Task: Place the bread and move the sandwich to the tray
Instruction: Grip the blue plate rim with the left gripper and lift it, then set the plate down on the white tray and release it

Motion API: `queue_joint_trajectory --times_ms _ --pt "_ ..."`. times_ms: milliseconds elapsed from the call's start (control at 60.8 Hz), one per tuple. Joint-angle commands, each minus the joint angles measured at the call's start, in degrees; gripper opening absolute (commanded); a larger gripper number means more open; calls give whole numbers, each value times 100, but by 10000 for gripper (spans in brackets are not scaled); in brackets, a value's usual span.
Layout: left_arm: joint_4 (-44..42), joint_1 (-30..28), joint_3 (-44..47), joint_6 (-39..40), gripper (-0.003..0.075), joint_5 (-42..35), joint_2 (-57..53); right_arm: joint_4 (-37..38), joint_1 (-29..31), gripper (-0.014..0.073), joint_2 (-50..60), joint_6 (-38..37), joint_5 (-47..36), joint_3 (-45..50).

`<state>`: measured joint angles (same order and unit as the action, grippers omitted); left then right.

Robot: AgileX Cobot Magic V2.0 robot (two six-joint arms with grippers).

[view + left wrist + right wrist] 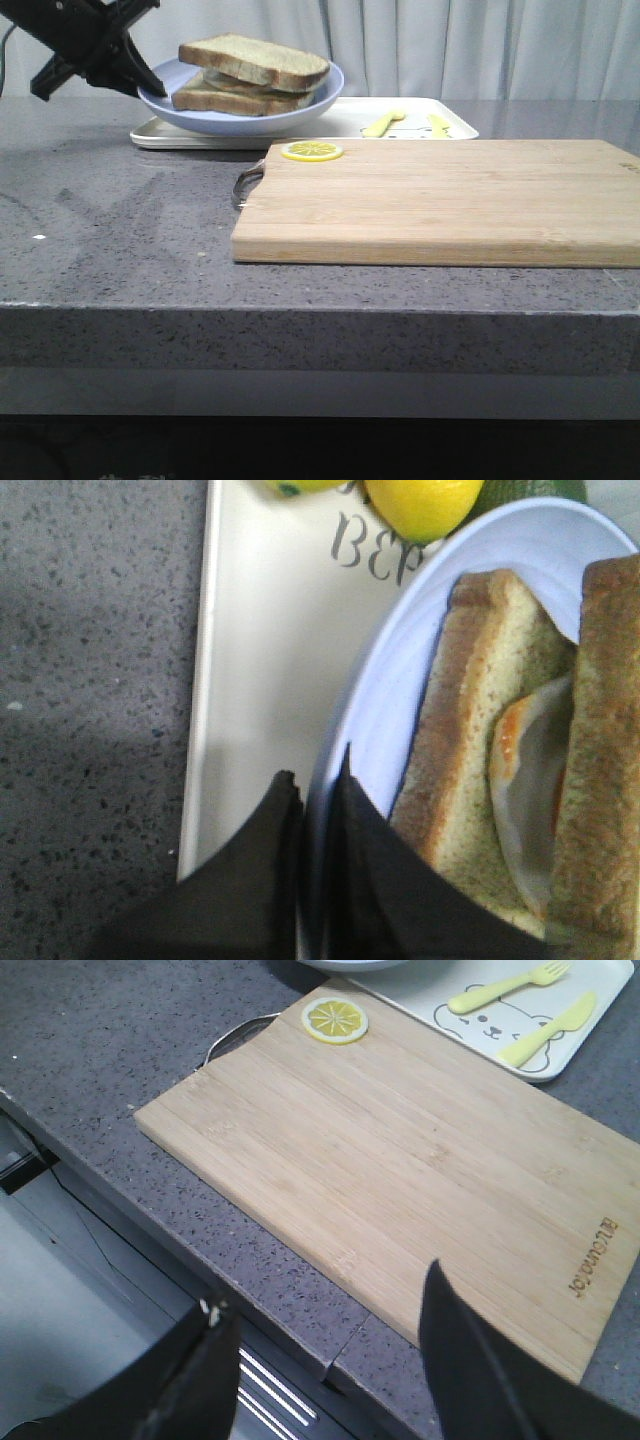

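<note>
The left gripper has its fingers pinched on the blue plate's rim. The sandwich lies flat on it over the white tray, long axis across the worktop. The right gripper hangs spread wide and empty above the cutting board.

A pale pleated curtain hangs behind the speckled grey stone counter, evenly lit; darkness lies below its front edge.
</note>
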<state>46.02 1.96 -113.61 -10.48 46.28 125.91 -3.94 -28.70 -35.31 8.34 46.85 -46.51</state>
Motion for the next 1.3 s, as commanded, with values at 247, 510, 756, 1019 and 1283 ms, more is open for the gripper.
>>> queue_joint_trajectory --times_ms 247,510,756,1019,1283 --pt "436 34 -256 139 337 -101 -364 30 24 423 10 8 -368 -142" --pt "261 -171 -256 67 371 321 -665 30 24 423 10 8 -368 -142" --pt "-719 -284 -178 56 371 780 -1559 30 24 423 10 8 -368 -142" --pt "-1094 -258 1104 -402 371 201 -3247 30 24 423 10 8 -368 -142" --pt "-1094 -258 2993 -1214 371 -230 -4934 30 24 423 10 8 -368 -142"
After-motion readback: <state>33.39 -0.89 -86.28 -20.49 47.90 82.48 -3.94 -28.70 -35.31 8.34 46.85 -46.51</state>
